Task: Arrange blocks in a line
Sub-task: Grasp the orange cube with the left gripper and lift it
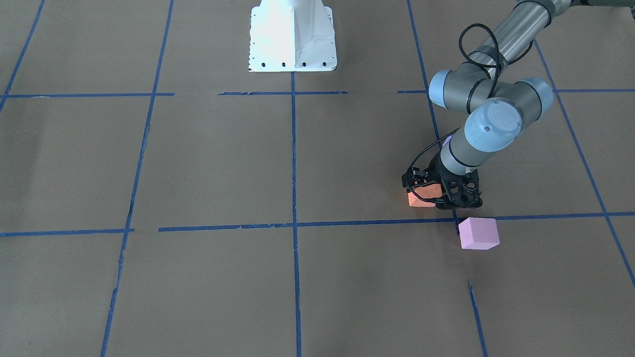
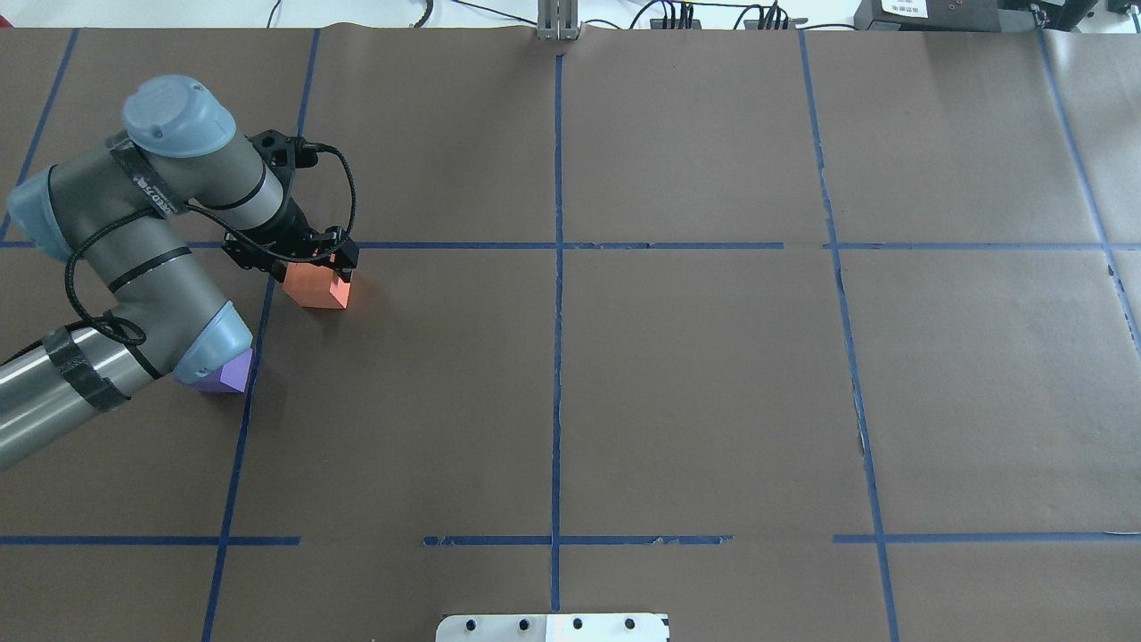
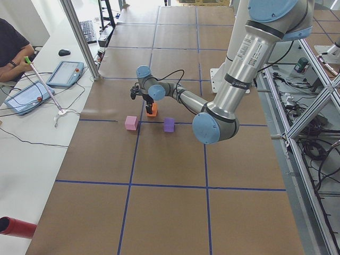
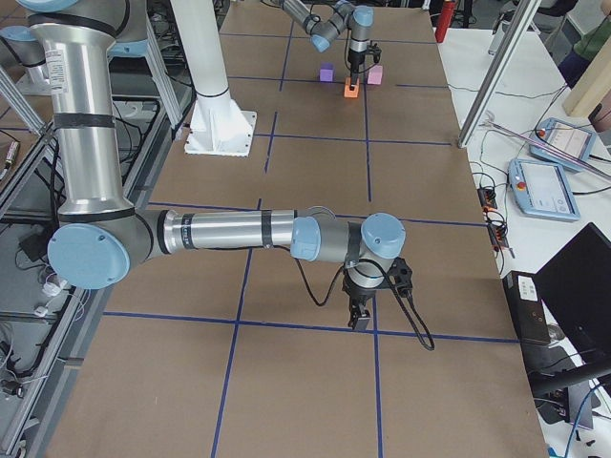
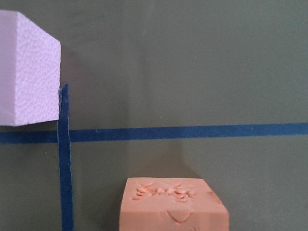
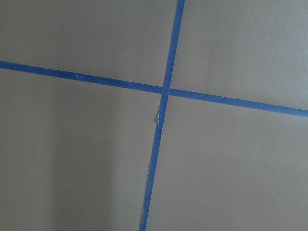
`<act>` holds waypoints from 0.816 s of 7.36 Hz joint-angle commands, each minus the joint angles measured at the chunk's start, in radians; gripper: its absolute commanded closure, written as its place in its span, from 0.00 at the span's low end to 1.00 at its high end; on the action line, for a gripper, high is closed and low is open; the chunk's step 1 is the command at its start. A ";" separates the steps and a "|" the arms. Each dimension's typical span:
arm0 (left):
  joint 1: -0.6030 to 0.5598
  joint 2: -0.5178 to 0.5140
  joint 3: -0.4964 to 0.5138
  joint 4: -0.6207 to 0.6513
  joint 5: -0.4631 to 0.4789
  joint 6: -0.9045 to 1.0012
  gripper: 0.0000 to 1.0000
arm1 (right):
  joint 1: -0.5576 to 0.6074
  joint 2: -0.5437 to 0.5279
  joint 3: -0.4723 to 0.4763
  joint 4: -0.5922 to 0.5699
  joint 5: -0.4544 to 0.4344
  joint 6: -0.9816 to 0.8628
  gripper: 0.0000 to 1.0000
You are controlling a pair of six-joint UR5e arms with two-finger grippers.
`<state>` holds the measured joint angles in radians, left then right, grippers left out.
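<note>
The orange block (image 2: 314, 287) sits on the brown paper just inside a blue tape crossing. My left gripper (image 2: 316, 267) stands over it with the fingers still wide open. The left wrist view shows the block's dented top (image 5: 173, 207) low in the middle. The pink-lilac block (image 1: 478, 233) lies just beyond the tape line and also shows in the left wrist view (image 5: 26, 67); the arm hides it in the overhead view. The dark purple block (image 2: 227, 374) lies partly under my left elbow. My right gripper (image 4: 361, 313) hovers over a bare tape crossing, far from the blocks; I cannot tell whether it is open or shut.
The white robot base (image 1: 292, 37) stands at the table's middle edge. Blue tape lines (image 2: 557, 357) divide the brown paper into squares. An operator (image 3: 10, 50) and tablets (image 3: 64, 73) are at a side bench beyond the table.
</note>
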<state>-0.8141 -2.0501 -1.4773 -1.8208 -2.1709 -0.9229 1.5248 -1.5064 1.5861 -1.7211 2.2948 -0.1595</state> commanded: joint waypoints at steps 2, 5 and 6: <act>0.007 -0.001 0.009 0.000 0.002 -0.002 0.53 | 0.000 0.000 0.000 0.000 0.000 0.000 0.00; -0.025 0.001 -0.027 0.017 -0.003 -0.001 0.88 | 0.000 0.000 0.000 0.000 0.000 0.000 0.00; -0.072 0.010 -0.106 0.081 -0.007 0.007 0.87 | 0.000 0.000 0.000 0.000 0.000 0.000 0.00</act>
<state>-0.8383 -2.0482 -1.5107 -1.7963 -2.1733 -0.9225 1.5248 -1.5059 1.5861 -1.7211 2.2948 -0.1596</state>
